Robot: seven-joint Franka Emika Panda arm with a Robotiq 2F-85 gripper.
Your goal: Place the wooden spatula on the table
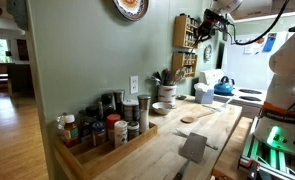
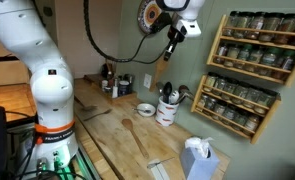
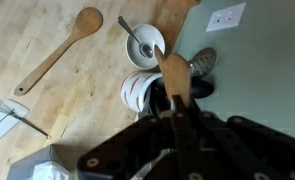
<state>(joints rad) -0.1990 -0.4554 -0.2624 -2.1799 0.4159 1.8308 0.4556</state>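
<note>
So the gripper [image 2: 173, 34] is way up in the air over the white utensil crock [image 2: 167, 110], with its jaws pinching the wooden spatula [image 3: 172, 72]. In the wrist view the broad end pokes out past the jaws, right over the crock, well clear of the butcher-block surface [image 2: 107, 128]. Down there a wooden spoon [image 2: 137, 135] lies flat, a small white bowl [image 2: 145, 109] sits just beside the crock, and a metal scraper [image 2: 155, 162] is nearer the front edge.
</note>
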